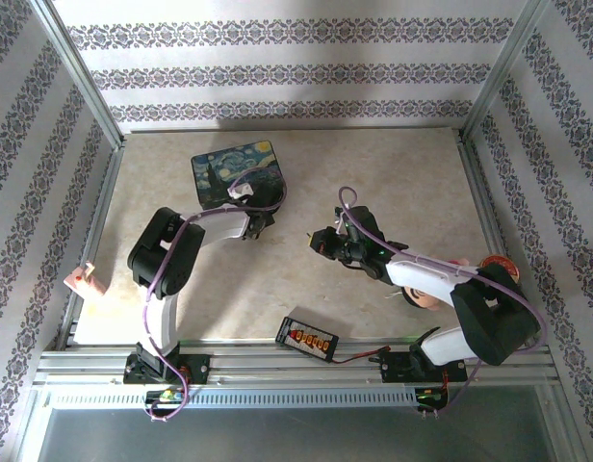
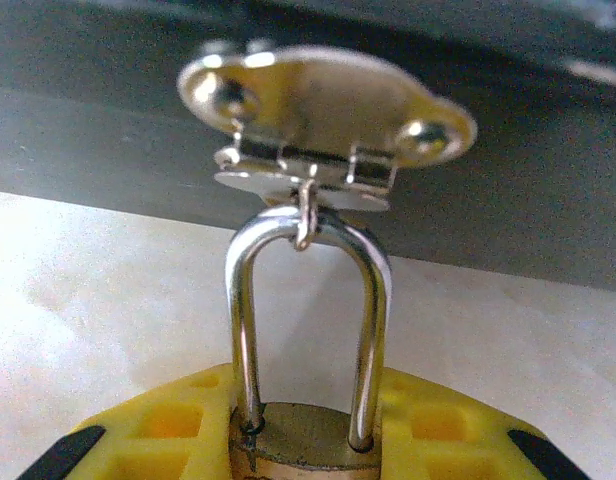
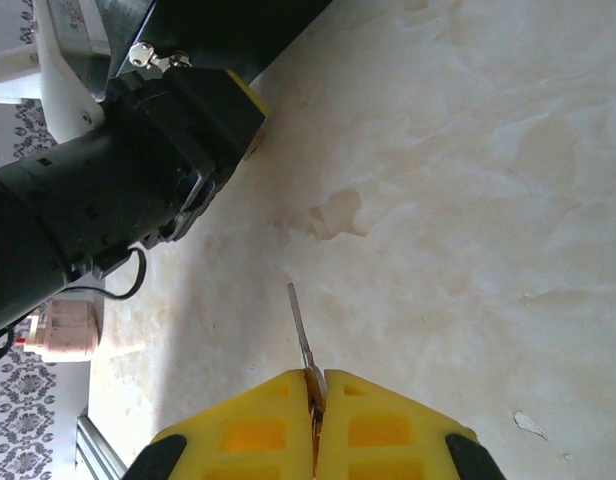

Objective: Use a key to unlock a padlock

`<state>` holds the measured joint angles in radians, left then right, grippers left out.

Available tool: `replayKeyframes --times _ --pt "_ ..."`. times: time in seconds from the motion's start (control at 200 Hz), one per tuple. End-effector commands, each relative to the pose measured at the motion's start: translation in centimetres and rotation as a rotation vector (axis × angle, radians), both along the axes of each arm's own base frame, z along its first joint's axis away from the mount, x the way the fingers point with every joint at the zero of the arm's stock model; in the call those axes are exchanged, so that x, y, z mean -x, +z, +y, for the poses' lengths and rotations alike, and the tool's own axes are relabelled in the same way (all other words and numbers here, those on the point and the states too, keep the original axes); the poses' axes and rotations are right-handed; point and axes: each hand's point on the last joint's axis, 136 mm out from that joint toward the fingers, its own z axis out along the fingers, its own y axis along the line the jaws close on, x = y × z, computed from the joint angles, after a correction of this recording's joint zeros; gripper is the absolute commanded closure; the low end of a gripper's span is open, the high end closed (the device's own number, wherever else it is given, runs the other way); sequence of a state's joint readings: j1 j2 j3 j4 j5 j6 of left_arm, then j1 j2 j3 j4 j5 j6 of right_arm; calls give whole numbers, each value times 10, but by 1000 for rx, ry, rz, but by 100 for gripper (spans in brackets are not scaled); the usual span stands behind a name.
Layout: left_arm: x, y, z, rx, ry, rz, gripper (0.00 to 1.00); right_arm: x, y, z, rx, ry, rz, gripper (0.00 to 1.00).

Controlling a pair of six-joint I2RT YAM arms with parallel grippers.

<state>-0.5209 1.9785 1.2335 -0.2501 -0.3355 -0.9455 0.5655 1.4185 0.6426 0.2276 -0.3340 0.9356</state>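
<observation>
In the left wrist view the brass padlock point(image 2: 300, 450) sits between yellow fingers, my left gripper point(image 2: 306, 435) shut on its body. Its steel shackle point(image 2: 373, 320) rises through a small wire ring under the metal hasp point(image 2: 323, 105) of the dark blue swirly-painting box point(image 1: 229, 166). Both shackle legs sit in the body. From above, my left gripper point(image 1: 259, 224) is at the box's near edge. My right gripper point(image 3: 315, 385) is shut on the thin pale key point(image 3: 298, 322), whose blade points up and left over the table. My right gripper point(image 1: 322, 243) hangs a short way right of the left one.
A black strip with orange plugs point(image 1: 308, 338) lies near the front rail. A round gold-red tin point(image 1: 496, 267) is at the right, partly behind the right arm. A pink object point(image 1: 85, 281) sits at the left edge. Patterned walls enclose the beige table point(image 1: 393, 173).
</observation>
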Motion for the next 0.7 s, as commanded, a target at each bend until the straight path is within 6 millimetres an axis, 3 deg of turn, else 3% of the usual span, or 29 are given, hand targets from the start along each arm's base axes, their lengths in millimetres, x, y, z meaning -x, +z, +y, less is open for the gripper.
replayKeyframes --times 0.0,0.365,0.695 --pt "24 7 -27 96 -17 35 100 3 8 2 1 21 -64 100" --pt "73 6 -73 325 -34 106 99 22 -11 11 43 98 -134 100" --pt "80 4 -97 479 -40 164 97 28 -35 25 88 168 -268 100"
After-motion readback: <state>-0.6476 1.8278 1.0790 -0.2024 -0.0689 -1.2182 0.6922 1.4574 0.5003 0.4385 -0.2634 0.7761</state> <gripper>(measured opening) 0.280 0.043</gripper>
